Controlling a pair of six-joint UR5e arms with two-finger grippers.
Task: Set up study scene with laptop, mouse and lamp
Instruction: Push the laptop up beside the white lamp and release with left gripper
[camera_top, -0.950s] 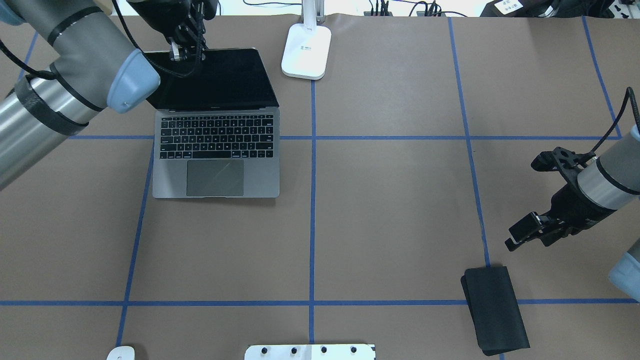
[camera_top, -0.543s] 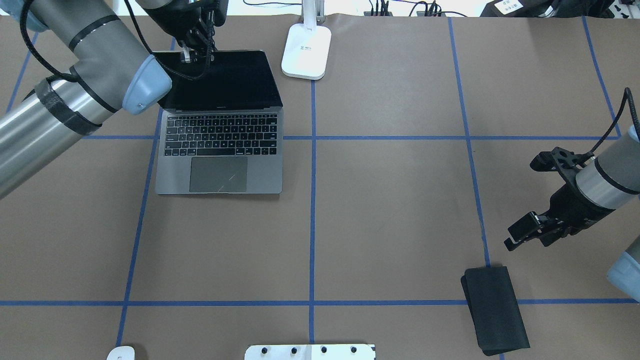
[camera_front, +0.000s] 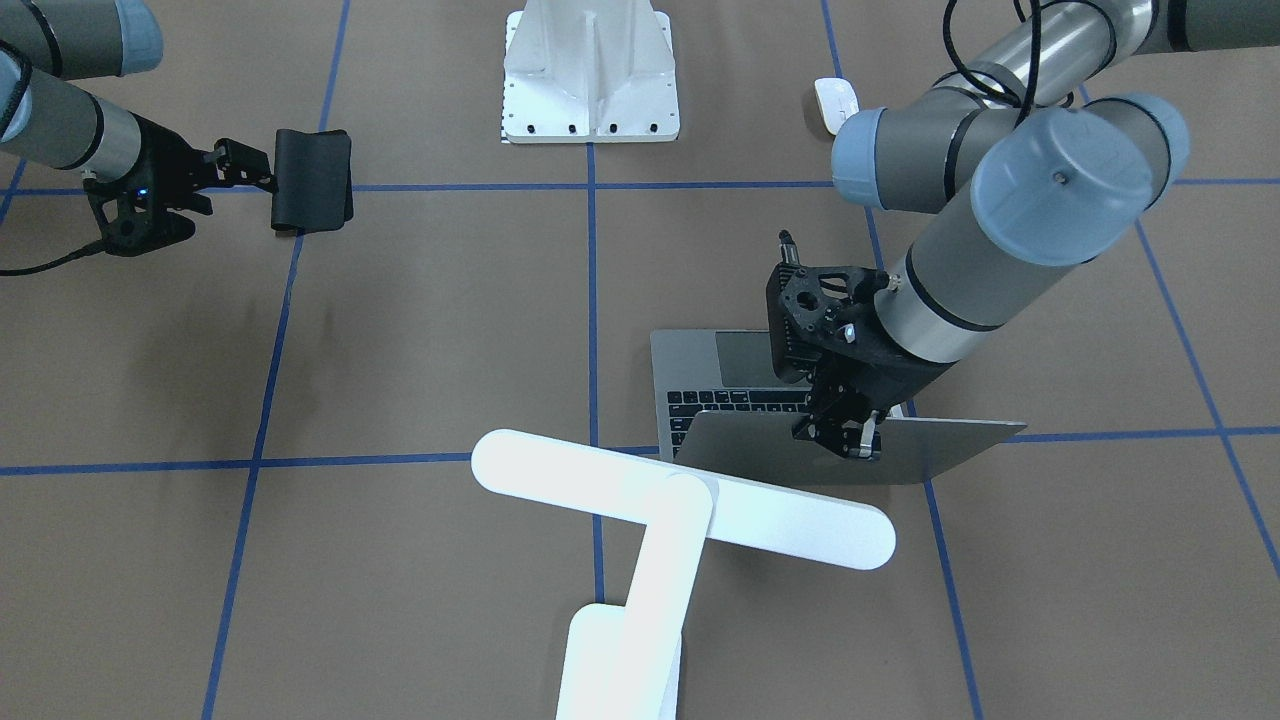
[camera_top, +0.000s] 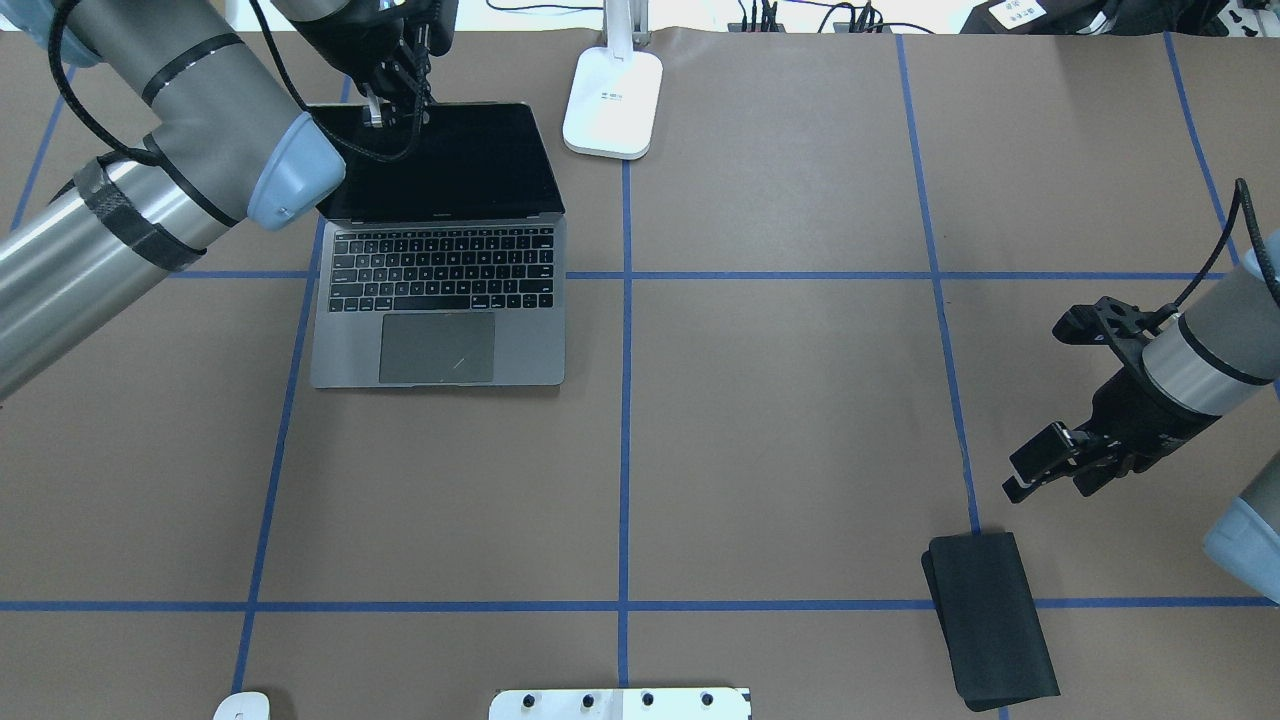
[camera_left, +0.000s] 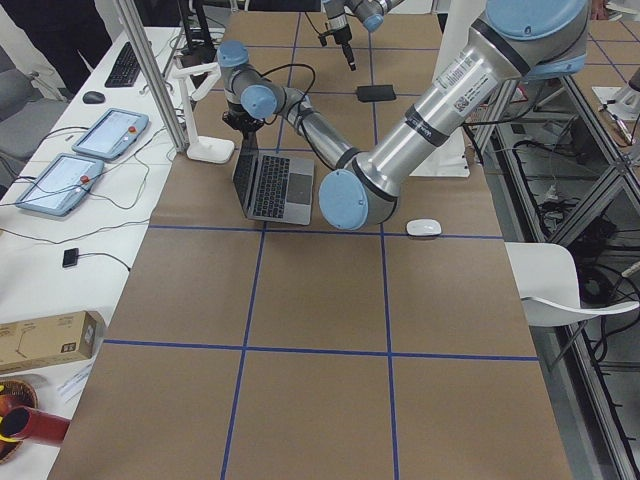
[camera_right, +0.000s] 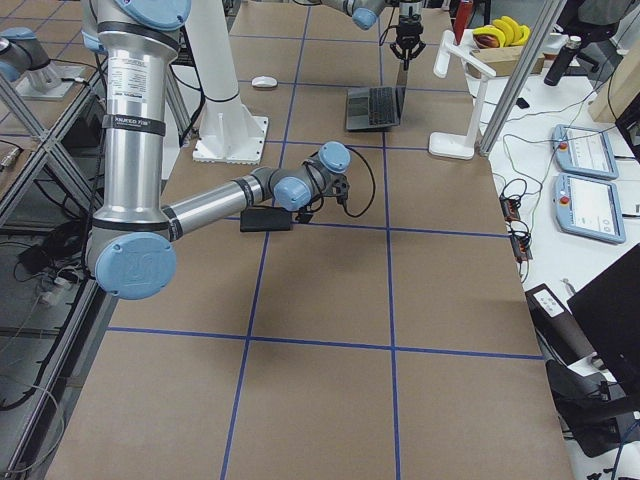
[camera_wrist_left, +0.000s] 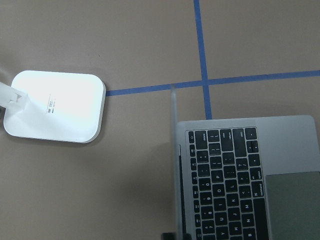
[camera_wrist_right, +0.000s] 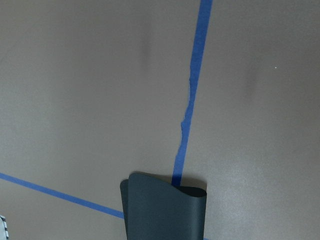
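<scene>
Nearest to the robot, the white mouse (camera_top: 240, 707) lies on the left side of the counter (camera_top: 780, 420), well apart from the other things. A white bolted pedestal (camera_top: 620, 703) stands at the middle of the same edge. On the right lies a black pad (camera_top: 990, 615). The right jaws hang near the pad's far end, not touching it, spread wide and empty. Farther, on the left side, the laptop (camera_top: 440, 300) sits open with its keyboard toward the robot and its screen dark. The left jaws are closed on the top edge of its lid. Farthest, the lamp (camera_top: 612, 100) stands just beside the lid's right corner.
</scene>
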